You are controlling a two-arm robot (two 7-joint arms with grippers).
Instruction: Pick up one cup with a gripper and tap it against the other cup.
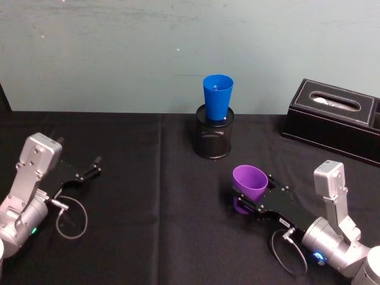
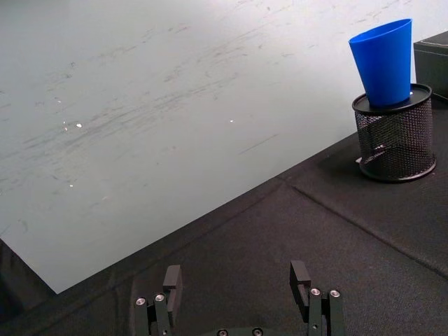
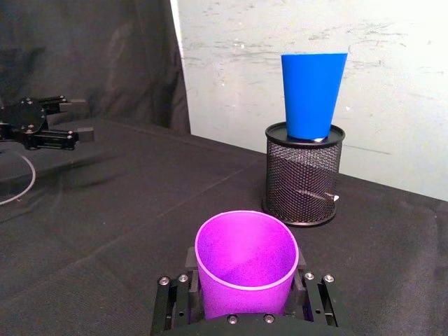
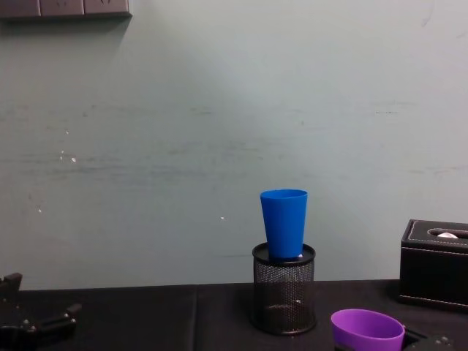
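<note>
- Your right gripper (image 1: 254,190) is clamped around the purple cup (image 1: 249,181), mouth up, low on the black cloth (image 1: 160,196).
- The blue cup (image 1: 217,95) lies ahead and slightly left, higher up, upright on top of the mesh pen holder (image 1: 214,139). You will likely need lift.
- Both cups are smooth, tapered plastic.
- Your left gripper (image 1: 89,169) is parked well apart, fingers spread.

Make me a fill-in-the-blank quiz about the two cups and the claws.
1. The blue cup stands on top of the mesh holder with its mouth facing ____.
2. The right claw is shut on the purple cup; the left claw holds ____.
3. The tissue box sits on the robot's ____ side.
Missing words: up, nothing, right.
</note>
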